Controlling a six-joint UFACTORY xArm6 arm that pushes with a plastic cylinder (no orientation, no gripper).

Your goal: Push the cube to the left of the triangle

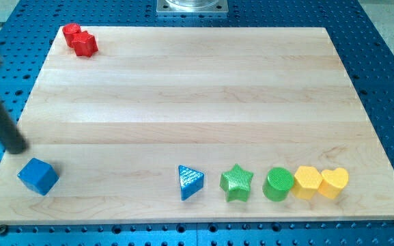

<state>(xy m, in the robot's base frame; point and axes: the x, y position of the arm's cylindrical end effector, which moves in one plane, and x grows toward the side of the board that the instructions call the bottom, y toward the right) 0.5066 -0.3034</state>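
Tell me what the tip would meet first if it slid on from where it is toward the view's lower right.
Most likely the blue cube: my tip sits just above and left of it, with bare board between. The blue triangle lies well off to the right. One view only, so the line is approximate.

Green star (236, 182), green cylinder (278, 184), two yellow blocks (307, 182) bottom right; red blocks (80, 39) top left.

My tip (19, 148) sits just above the blue cube (38, 176), seemingly apart, well left of the blue triangle (190, 182).

Lab: blue perforated bench (388, 61), wooden board (197, 102)
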